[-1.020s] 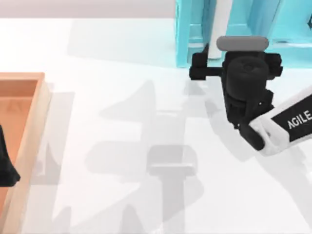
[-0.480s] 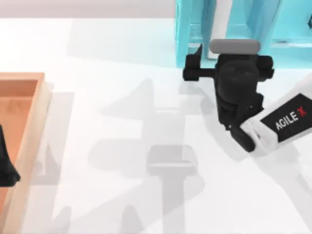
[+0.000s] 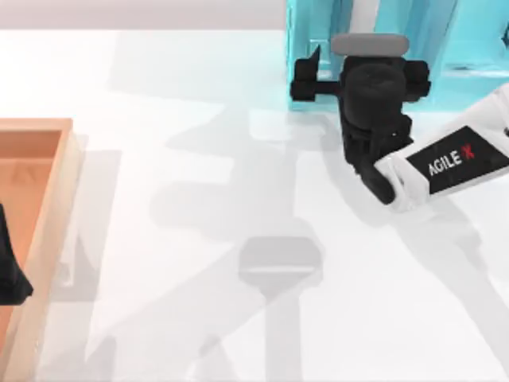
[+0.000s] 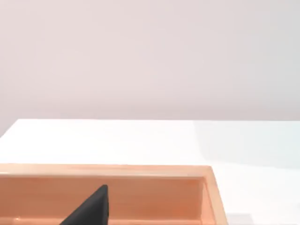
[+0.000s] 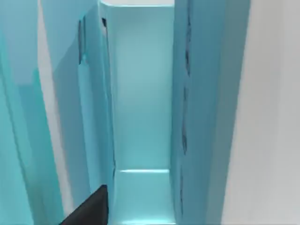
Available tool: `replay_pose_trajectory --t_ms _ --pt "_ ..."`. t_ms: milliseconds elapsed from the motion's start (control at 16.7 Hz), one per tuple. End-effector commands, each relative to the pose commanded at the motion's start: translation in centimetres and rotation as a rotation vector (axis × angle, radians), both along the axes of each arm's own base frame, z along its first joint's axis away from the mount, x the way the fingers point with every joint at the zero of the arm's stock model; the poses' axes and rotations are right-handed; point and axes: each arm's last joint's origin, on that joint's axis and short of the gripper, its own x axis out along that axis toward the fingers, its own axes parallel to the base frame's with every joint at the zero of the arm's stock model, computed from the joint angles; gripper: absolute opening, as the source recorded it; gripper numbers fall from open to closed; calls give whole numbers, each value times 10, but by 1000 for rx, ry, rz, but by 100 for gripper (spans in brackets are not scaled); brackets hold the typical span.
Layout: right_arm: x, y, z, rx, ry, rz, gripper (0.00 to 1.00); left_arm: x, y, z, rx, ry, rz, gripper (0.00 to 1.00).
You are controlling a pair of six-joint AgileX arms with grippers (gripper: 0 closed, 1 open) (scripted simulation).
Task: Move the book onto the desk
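Note:
The book stands upright in the cyan shelf unit at the back right, showing as a narrow white strip between blue panels. My right gripper is open, pushed up against the shelf front just below the book, and holds nothing. One of its fingertips shows before a cyan slot between dividers. The white desk spreads out in front of the shelf. My left gripper is parked open over the tray at the left edge.
An orange-brown wooden tray with a raised rim lies along the desk's left side. The shelf's upright dividers stand close on either side of the right gripper.
My right gripper has moved back and slightly left, from just in front of the shelf to right against it. The left arm has not moved.

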Motion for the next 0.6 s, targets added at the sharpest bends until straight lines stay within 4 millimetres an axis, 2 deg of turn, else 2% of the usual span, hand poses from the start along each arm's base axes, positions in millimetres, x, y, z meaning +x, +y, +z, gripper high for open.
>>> replay_pose_trajectory --t_ms 300,600 --pt "37 -5 -2 0 -1 0 100 0 0 0 0 0 0 100" --pt "39 -5 -3 0 0 0 100 0 0 0 0 0 0 100"
